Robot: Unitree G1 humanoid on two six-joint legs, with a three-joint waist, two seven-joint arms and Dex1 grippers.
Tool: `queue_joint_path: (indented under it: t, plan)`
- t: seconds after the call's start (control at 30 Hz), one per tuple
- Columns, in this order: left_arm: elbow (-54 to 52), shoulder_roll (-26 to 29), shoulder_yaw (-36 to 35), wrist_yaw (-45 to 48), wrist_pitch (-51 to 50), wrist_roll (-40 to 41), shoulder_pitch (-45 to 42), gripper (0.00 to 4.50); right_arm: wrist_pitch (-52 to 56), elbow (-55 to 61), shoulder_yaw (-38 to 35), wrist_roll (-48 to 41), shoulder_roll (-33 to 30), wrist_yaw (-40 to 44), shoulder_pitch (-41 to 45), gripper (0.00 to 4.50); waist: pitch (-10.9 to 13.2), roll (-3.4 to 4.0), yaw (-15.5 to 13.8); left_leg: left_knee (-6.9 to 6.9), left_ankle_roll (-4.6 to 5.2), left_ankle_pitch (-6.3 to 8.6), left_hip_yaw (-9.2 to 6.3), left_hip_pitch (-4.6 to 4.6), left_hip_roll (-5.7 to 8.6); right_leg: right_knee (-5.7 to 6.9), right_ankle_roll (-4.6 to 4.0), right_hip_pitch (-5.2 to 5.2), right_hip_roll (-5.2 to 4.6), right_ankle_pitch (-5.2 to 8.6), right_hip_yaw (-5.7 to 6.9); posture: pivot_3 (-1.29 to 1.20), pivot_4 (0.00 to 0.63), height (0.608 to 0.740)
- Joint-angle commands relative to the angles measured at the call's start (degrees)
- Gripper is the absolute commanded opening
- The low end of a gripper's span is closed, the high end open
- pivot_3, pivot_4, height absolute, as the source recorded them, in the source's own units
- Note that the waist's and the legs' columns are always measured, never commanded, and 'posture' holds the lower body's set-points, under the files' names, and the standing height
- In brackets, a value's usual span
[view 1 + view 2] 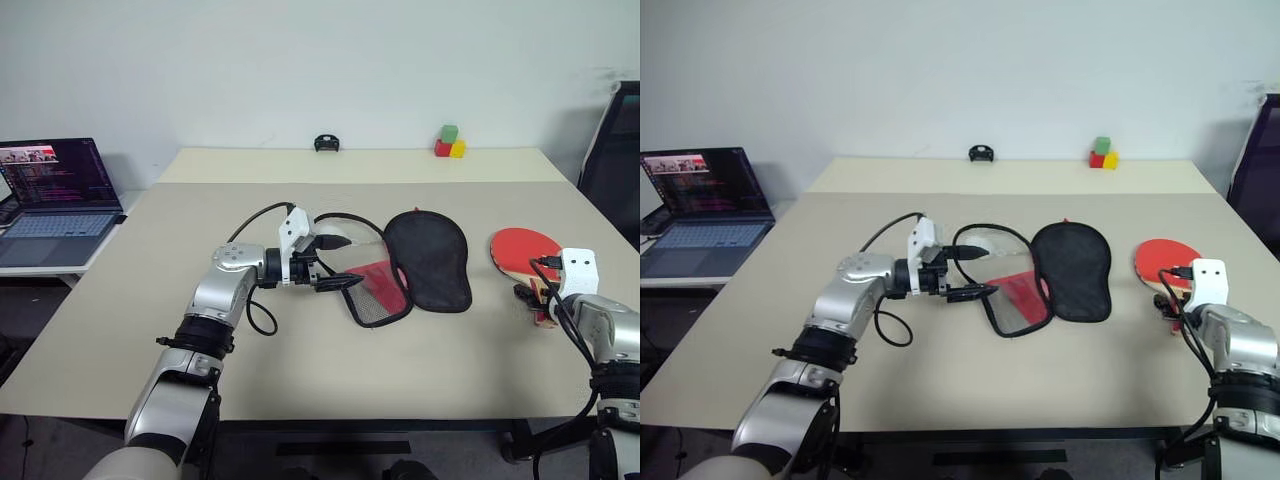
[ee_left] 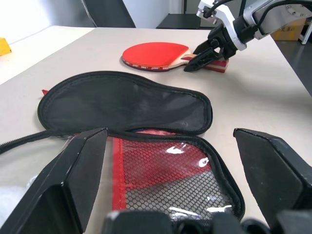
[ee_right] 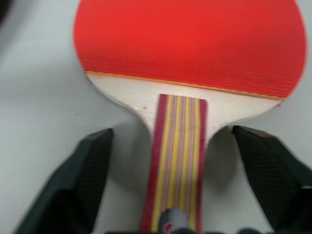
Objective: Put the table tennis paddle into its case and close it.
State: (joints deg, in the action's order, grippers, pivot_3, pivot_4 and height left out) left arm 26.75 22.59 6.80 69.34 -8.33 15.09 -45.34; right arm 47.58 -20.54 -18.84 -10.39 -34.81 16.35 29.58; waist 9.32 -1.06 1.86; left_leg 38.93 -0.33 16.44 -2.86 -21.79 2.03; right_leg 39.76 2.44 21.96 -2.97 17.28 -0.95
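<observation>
**Case lay open, paddle still outside it**

The case (image 1: 415, 268) lay unzipped on the counter (image 1: 130, 300), its black half spread flat and its red mesh-pocket half folded out beside it; nothing sat inside. The left hand (image 1: 335, 282) hovered at the case's nine o'clock, fingers spread wide, holding nothing. At the case's three o'clock, well apart, the table tennis paddle (image 1: 524, 250) rested flat. The right hand (image 2: 207, 52) straddled its striped handle, fingers parted on either side.

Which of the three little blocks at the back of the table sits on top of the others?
The green block. It rests on top, above the red block and the yellow block, which sit side by side on the table.
</observation>
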Motion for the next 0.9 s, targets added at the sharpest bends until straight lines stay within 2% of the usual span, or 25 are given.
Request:
queue_joint_path:
  t: [0.03,0.13,0.2,0.23,0.6,0.87,0.9]
  plan:
    - [-2.71,0.78,-1.1,-0.22,0.05,0.47,-0.1,4.5,-0.11,-1.39,0.02,0.88,-0.43,-1.58,-0.5,2.6,0.0,0.0,-0.03,0.0,0.0,0.0,-0.01,-0.01,0.02,0.0,0.0,0.0,-0.03,0.0,0.0,0.0,0.15,0.74]
    - [-3.22,1.11,-1.26,-0.39,-0.19,0.59,0.38,4.5,-0.28,-0.77,-0.14,0.94,0.12,-2.44,-0.77,1.63,-0.01,-0.02,-0.04,0.0,0.0,0.0,-0.02,-0.03,0.04,-0.04,0.0,0.0,-0.06,0.0,0.01,0.0,0.15,0.74]
    - [-3.66,1.39,-1.41,-0.46,-0.39,0.67,0.79,4.5,-0.39,-0.01,-0.67,0.93,0.69,-3.48,-1.08,1.2,-0.02,-0.03,-0.04,0.0,0.0,0.0,-0.04,-0.05,0.05,-0.08,0.01,0.0,-0.08,0.0,0.01,0.0,0.15,0.74]
    - [-3.94,1.58,-1.54,-0.51,-0.54,0.75,1.03,4.5,-0.45,0.69,-1.23,0.84,0.91,-4.15,-1.17,1.13,-0.04,-0.06,-0.04,0.0,0.0,0.0,-0.04,-0.06,0.05,-0.11,0.02,-0.01,-0.09,-0.01,0.02,0.0,0.15,0.74]
    - [-6.83,3.45,-2.54,-1.29,-2.32,1.67,3.73,4.5,6.1,14.36,-5.54,-3.36,1.57,-8.02,4.05,1.13,0.09,0.16,0.17,-0.13,0.0,0.0,-0.04,-0.4,0.08,-0.2,0.04,0.36,-0.12,-0.02,-0.04,0.0,0.15,0.74]
    - [-8.4,3.42,-2.67,-1.86,-3.28,1.86,4.69,4.5,16.72,28.44,-4.44,-7.65,9.97,-11.48,6.68,1.13,0.11,0.18,-0.03,-0.19,0.0,0.0,-0.1,-0.47,0.03,-0.31,0.04,0.38,-0.1,-0.02,0.03,0.0,0.15,0.74]
    - [-8.57,3.39,-2.68,-1.92,-3.42,1.88,4.76,4.5,18.12,30.19,-3.4,-8.25,12.51,-12.2,6.88,1.13,0.11,0.18,-0.06,-0.19,0.0,0.0,-0.12,-0.5,0.05,-0.33,0.04,0.38,-0.11,-0.02,0.05,0.0,0.15,0.74]
